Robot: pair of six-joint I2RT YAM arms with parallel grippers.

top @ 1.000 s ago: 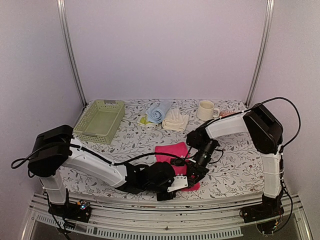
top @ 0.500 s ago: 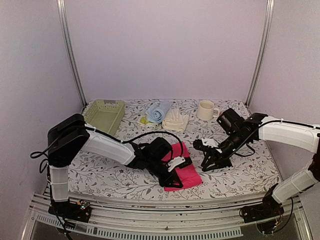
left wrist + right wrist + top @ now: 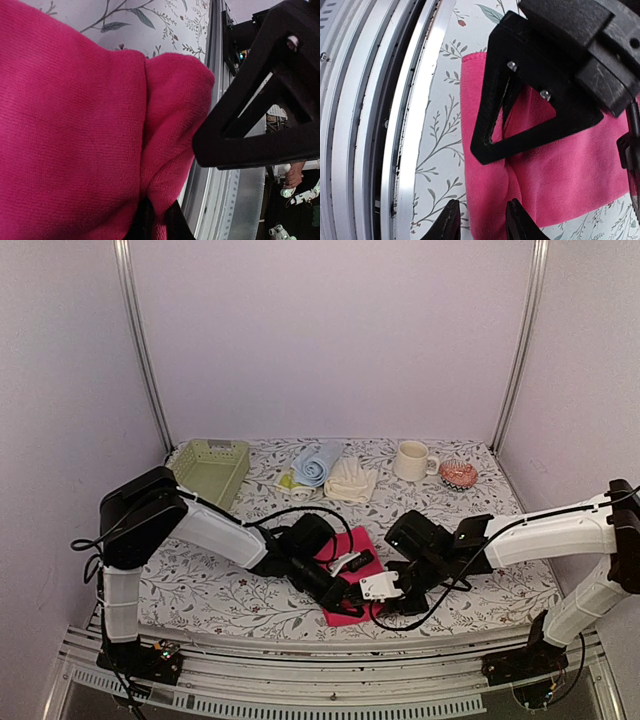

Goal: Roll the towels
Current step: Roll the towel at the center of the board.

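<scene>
Top external view puts the pink towel (image 3: 342, 614) at the middle of the worktop's (image 3: 200, 590) near edge. Its near end is doubled over into a soft fold. The three other towels (image 3: 325, 472) lie well apart from it, along the far edge.

The left hand (image 3: 352, 570) is clamped tight on that fold, and its wrist view shows pink cloth pinched between its fingertips. The right hand (image 3: 484, 220) hovers just beside it with its fingers a little apart. They straddle the towel's near edge and grip nothing.

The step in hand looks like starting the roll. To do it well, the right hand should probably close on the same fold, level with the left, so both corners turn over together. The roll should then travel toward the far edge with the cloth kept taut and its side edges in line, or it will cone. The hands are very close together, so a knock between them is the main risk.

Half a second ago the right hand was out over bare worktop toward the right edge, well clear of the towel. It has since swung in to the fold. The left hand has kept its pinch throughout.
</scene>
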